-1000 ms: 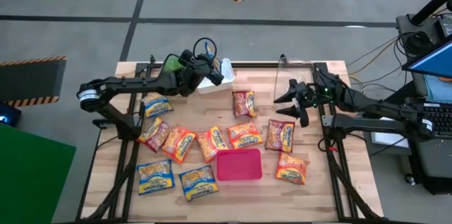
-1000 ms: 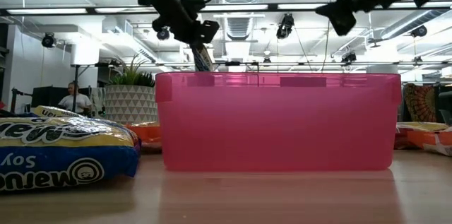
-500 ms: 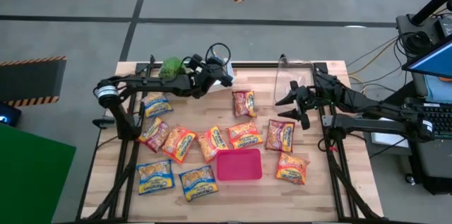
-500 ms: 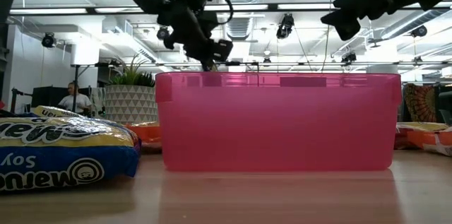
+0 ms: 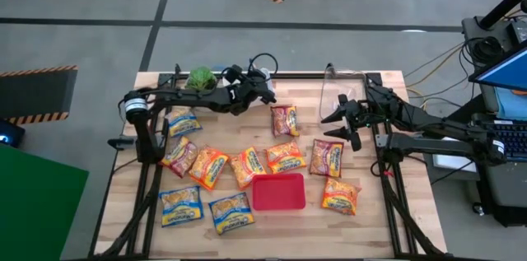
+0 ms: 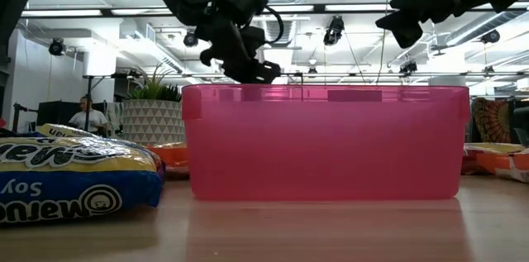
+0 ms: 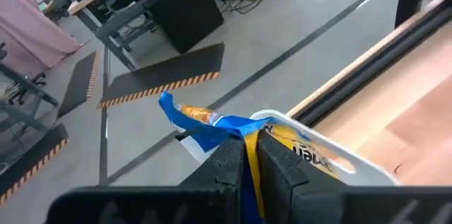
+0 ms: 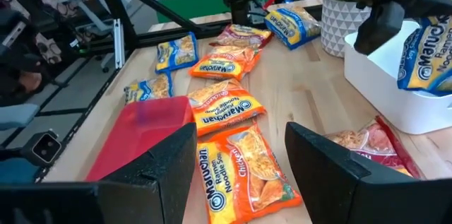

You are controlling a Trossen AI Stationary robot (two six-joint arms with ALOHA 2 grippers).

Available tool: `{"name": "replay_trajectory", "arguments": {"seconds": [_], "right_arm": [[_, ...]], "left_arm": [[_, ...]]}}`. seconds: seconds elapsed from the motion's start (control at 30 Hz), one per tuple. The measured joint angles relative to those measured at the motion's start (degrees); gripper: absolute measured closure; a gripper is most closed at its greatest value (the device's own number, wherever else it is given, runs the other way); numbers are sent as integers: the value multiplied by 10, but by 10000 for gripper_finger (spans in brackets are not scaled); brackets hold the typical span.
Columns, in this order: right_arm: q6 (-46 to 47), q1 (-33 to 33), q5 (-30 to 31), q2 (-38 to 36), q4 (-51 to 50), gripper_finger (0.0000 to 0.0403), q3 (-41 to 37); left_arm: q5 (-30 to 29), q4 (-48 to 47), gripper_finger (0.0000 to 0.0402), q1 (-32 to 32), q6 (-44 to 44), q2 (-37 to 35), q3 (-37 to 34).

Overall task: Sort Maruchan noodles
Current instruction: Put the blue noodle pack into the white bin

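Pink bin (image 5: 278, 193) sits nearest, at 6 o'clock on the counter (image 5: 387, 220), w/ blue packets (image 5: 180, 206) at 7 and orange ones (image 5: 284, 156) across the centre; dark red packets (image 5: 327, 157) lie toward 9, 1 and 3. Nothing shows inside the pink bin yet, so the sort looks barely begun.

Right gripper (image 5: 342, 119) hangs at 2 o'clock, above the counter, fingers half open & empty, waiting by the clear bin (image 5: 333, 88).

Farther back, at 12, the left gripper (image 5: 262, 90) is over the white bin (image 8: 395, 90). Its fingers (image 7: 227, 167) are pinched tight on a blue packet (image 7: 212, 121); right wrist view shows that packet (image 8: 424, 61) hanging partly into the bin, over the rim.

Step in hand, as I judge it: drop blue into white. To do it well: centre the packet over the bin's opening, lower till most of it is below the rim, then open fully & lift straight up. Crinkly film may cling to a finger or catch the rim, so pause before pulling away. Keep clear of the plant pot (image 5: 202, 78) at 11.
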Motion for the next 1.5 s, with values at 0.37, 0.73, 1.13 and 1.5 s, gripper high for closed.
{"name": "replay_trajectory", "arguments": {"seconds": [0.37, 0.73, 1.13, 1.5], "right_arm": [[8, 0, 3, 0, 0, 197, 0], [8, 0, 4, 0, 0, 197, 0], [8, 0, 4, 1, -2, 197, 0], [23, 0, 3, 1, -4, 197, 0]], "left_arm": [[-73, 2, 385, 4, 21, 13, 37], [-43, 5, 384, 10, 7, 62, 43], [8, -16, 384, 7, 29, 108, 93], [82, -89, 365, 7, 3, 108, 122]]}}
